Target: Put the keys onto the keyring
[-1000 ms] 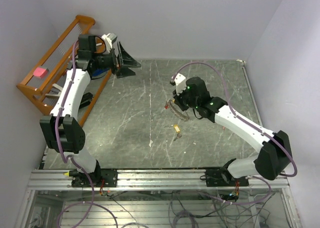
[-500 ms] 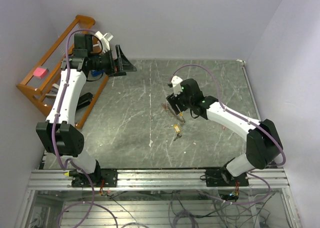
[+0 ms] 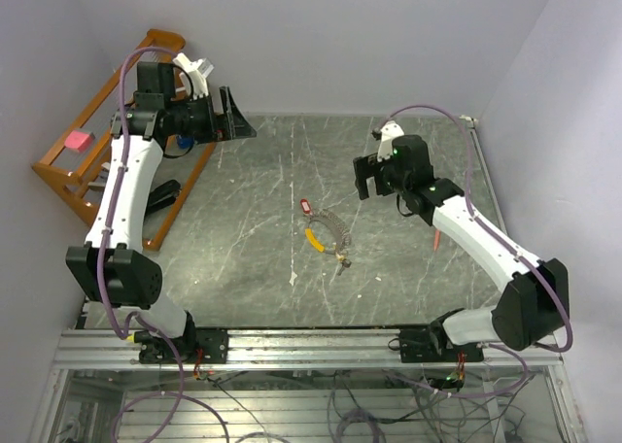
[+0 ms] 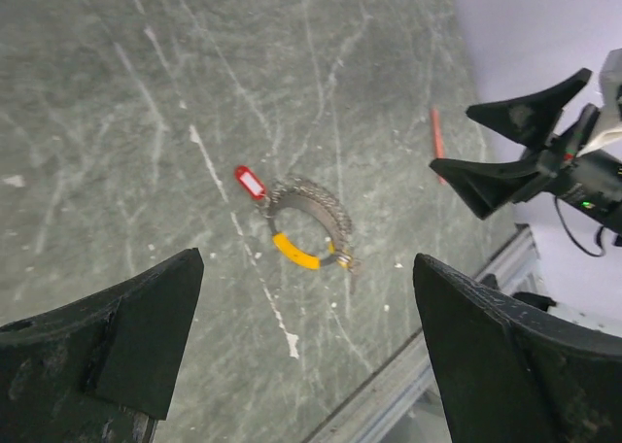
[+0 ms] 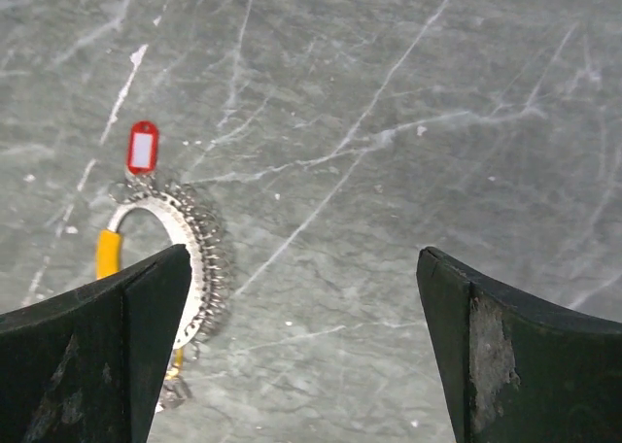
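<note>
Seen from above, the keyring (image 3: 335, 231) lies flat near the middle of the grey table (image 3: 243, 249), with its yellow tag (image 3: 313, 239) at 8 o'clock. The red-headed key (image 3: 306, 207) touches it at 11 o'clock, the brass key (image 3: 342, 260) at 5. The right gripper (image 3: 365, 178) hangs apart at 2 o'clock, fingers spread, holding nothing. The left gripper (image 3: 241, 116), far off at 10 o'clock, is also spread and empty.

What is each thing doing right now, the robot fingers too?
left fingers, open, empty, raised.
right fingers, open, empty, above the table.
keyring, lying flat, nothing holding it.
red-headed key, flat, touching the keyring's far end.
brass key, flat, at the keyring's near end.
red stick, lying flat, apart.
</note>
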You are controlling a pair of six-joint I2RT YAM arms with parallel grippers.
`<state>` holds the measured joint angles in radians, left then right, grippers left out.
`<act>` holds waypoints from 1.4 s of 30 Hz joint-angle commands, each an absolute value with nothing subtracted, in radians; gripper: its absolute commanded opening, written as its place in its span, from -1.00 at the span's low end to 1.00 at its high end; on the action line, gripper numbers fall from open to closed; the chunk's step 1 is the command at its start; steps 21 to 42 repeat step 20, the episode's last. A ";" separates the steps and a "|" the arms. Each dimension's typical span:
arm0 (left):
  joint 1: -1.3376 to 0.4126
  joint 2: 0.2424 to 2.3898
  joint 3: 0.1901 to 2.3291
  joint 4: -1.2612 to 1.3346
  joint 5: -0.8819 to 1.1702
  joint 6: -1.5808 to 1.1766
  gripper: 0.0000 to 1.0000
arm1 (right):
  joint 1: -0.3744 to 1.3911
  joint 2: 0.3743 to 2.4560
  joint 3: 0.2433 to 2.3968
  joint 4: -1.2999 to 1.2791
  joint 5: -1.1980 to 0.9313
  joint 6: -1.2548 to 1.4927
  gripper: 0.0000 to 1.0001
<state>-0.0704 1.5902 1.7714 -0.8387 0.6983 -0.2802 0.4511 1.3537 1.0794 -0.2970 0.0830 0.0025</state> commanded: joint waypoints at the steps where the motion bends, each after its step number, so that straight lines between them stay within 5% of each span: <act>1: -0.058 1.542 1.817 -0.868 0.536 -0.191 0.99 | 0.427 1.413 1.134 -0.335 0.000 0.182 0.99; 42: 0.017 1.488 1.807 -0.856 0.443 -0.172 1.00 | 0.426 1.382 1.137 -0.278 0.144 0.303 0.99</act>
